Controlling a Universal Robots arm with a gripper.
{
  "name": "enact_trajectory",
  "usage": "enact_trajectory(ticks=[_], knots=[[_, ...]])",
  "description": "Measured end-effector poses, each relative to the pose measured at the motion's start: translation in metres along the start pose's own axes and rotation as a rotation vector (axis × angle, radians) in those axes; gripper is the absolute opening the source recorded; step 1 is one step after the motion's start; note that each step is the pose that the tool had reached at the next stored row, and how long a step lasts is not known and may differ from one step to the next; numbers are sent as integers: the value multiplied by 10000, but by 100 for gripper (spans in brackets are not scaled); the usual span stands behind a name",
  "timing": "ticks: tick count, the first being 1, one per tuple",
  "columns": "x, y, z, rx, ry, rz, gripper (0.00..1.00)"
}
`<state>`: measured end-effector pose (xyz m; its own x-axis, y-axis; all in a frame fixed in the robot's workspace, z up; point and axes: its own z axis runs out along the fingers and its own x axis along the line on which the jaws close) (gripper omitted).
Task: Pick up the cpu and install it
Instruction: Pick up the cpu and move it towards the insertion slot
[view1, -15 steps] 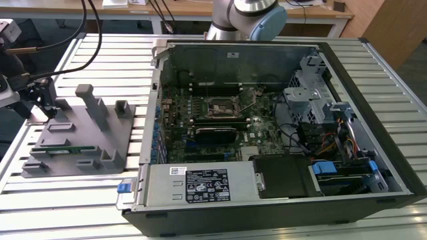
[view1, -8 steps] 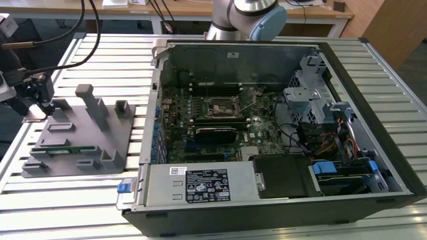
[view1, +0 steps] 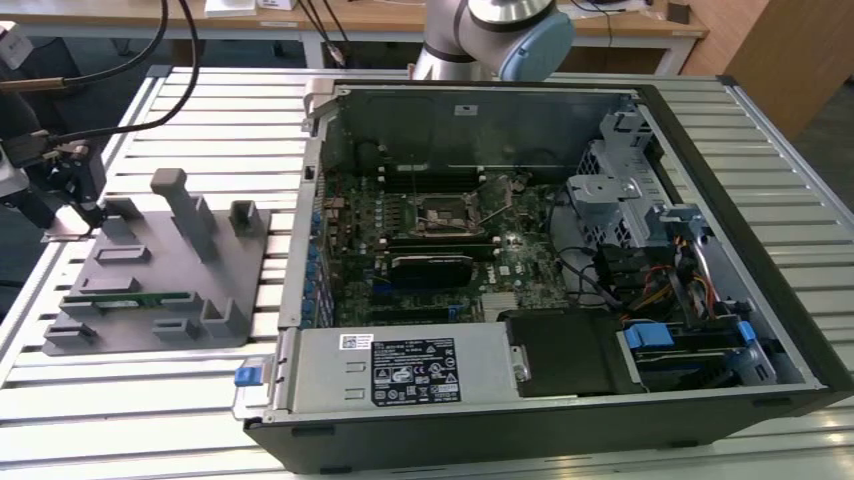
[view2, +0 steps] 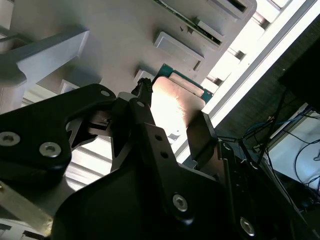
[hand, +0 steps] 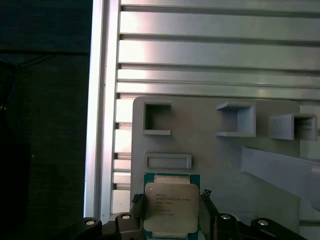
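The cpu (hand: 170, 207), a flat square chip with a silvery top and a green rim, sits between my gripper's (hand: 170, 199) two black fingers (hand: 137, 200), which press on its opposite edges. The second wrist view shows the same cpu (view2: 177, 102) held in the gripper (view2: 172, 112) just over the corner of the grey fixture plate (view2: 100, 30). In the exterior view the gripper (view1: 67, 210) hangs at the plate's (view1: 147, 265) edge on the exterior view's left. The black-and-metal socket frame (view1: 447, 215) lies on the motherboard inside the open computer case (view1: 534, 250).
The fixture plate carries raised grey holders (view1: 180, 205) and a long green memory stick (view1: 127, 298). A slatted aluminium table (view1: 120, 410) carries everything. Cables (view1: 134, 70) trail toward the gripper. The case's walls (view1: 747, 230), drive cage and power supply (view1: 400, 370) surround the motherboard.
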<state>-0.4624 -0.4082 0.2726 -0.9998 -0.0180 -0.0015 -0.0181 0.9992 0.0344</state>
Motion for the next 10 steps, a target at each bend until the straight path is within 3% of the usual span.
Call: enact_trajectory(ticks=[10], knots=[[0,6,-69,1,1,1,53]])
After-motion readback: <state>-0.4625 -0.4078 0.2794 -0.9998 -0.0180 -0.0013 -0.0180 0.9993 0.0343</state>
